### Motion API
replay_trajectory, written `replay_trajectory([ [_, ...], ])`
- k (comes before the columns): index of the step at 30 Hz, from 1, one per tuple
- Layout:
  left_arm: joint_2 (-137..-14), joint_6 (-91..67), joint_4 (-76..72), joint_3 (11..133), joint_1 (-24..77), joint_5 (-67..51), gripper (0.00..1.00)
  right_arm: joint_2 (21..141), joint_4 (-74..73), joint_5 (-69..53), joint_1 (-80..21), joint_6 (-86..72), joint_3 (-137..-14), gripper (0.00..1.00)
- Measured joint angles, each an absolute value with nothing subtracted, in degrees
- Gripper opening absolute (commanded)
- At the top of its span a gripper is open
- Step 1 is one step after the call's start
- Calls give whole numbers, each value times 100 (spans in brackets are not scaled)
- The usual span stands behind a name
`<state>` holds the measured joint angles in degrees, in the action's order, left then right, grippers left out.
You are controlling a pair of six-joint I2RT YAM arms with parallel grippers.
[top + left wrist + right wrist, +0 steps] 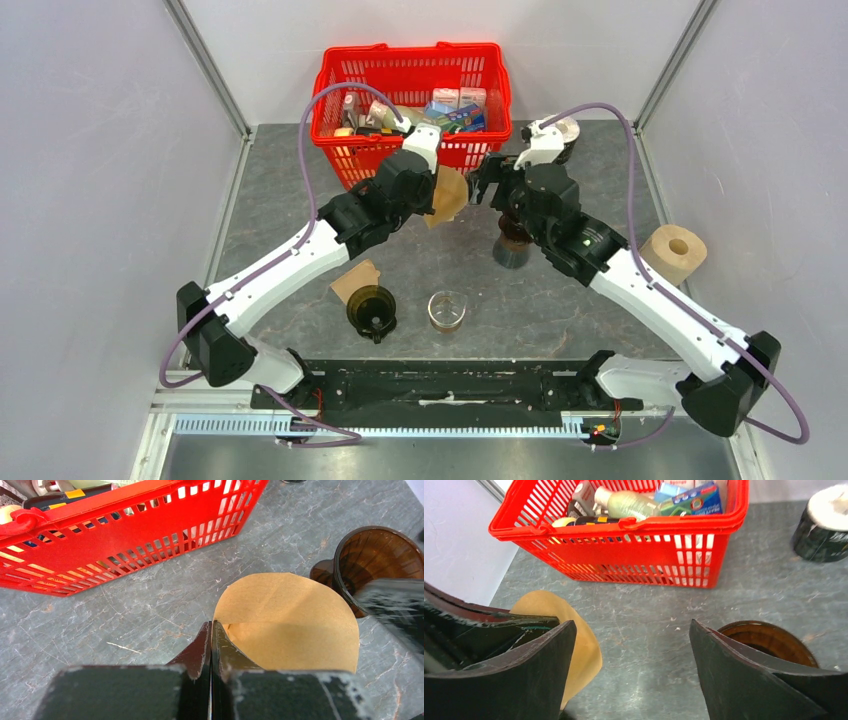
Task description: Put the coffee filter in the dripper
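My left gripper [436, 192] is shut on the edge of a brown paper coffee filter [449, 196] and holds it above the table in front of the basket. In the left wrist view the gripper [212, 626] pinches the filter [295, 615], partly opened, just left of the dark brown dripper [382, 555]. The dripper [513, 246] stands on the table, partly under my right arm. My right gripper [488, 182] is open and empty, between filter and dripper. In the right wrist view the gripper [631, 630] has the filter [581, 645] at its left finger and the dripper [769, 639] behind its right finger.
A red basket [412, 148] full of groceries stands at the back. A dark capped cylinder [562, 135] is at the back right, a paper roll [673, 252] at the right. Near the front are a dark round vessel [372, 310] by another filter [355, 279] and a glass [447, 310].
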<state>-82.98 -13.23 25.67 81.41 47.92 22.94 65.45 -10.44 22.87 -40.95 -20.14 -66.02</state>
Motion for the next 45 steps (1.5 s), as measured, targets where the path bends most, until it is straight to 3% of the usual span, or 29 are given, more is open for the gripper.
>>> replay_trajectory([
  [13, -8232, -1411, 2340, 8058, 4792, 2366, 2, 7207, -1511, 1566, -4095, -2934, -6952, 52],
  [18, -8232, -1413, 2305, 8055, 4792, 2344, 2, 7262, -1566, 1313, -4095, -3046, -6958, 23],
  [21, -8230, -1413, 2252, 8040, 4792, 2259, 17, 7279, -1610, 1245, -4095, -3044, -6958, 0],
  [28, -7902, -1385, 2204, 7773, 4792, 1479, 83, 7273, -1879, 1380, -4080, -2934, -7081, 0],
  [38, -6375, -1393, 1737, 7109, 4792, 631, 87, 6571, -3035, 1680, -3275, -3033, -7513, 0],
  [45, -6438, -1457, 1588, 7109, 4718, 1026, 88, 6200, -4001, 1638, -2370, -3098, -7614, 0],
])
